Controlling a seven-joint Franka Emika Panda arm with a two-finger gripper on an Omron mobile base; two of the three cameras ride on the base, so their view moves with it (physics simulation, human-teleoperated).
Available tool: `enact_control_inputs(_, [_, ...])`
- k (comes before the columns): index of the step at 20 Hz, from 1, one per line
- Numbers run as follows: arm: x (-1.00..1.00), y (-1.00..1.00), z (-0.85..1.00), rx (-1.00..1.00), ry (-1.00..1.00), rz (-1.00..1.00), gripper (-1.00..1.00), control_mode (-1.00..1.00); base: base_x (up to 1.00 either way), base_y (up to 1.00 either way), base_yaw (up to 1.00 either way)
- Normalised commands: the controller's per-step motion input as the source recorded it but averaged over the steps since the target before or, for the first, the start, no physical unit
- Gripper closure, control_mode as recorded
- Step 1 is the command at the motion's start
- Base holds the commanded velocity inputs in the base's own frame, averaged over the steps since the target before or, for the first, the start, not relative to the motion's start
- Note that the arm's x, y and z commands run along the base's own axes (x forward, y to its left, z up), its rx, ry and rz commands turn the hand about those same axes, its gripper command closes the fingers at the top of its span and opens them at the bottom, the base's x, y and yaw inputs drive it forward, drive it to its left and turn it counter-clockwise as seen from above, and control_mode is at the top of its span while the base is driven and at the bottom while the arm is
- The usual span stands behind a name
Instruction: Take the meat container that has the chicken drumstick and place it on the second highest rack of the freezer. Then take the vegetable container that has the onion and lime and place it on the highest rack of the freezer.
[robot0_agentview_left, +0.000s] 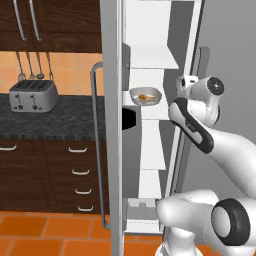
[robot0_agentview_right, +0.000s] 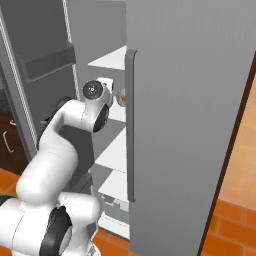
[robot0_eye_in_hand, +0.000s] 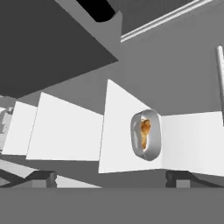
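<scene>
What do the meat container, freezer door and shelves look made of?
Container: pale grey, smooth with a soft sheen, likely plastic or ceramic. Freezer door: brushed grey metal look, faint vertical streaks. Shelves: flat matte white, probably plastic; render leaves it open.

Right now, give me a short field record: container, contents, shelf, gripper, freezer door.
container: meat container, shallow pale tray
contents: chicken drumstick inside it
shelf: second highest rack, tray resting on it
highest rack: bare where visible
gripper: open, apart from the tray, nothing held
freezer: door open
done so far: first container looks placed; vegetable container not yet on its rack
</scene>
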Motion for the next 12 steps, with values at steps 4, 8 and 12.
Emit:
enact_control_inputs(4, [-1.0, 0.0, 0.45, 0.0, 0.0, 0.09, -1.0, -1.0, 0.0, 0.0, 0.0])
enact_control_inputs(8, [-1.0, 0.02, 0.15, -0.05, 0.1, 0.08, -1.0, -1.0, 0.0, 0.0, 0.0])
enact_control_inputs(12, [-0.98, 0.2, -0.01, -0.11, 0.23, 0.09, -1.0, -1.0, 0.0, 0.0, 0.0])
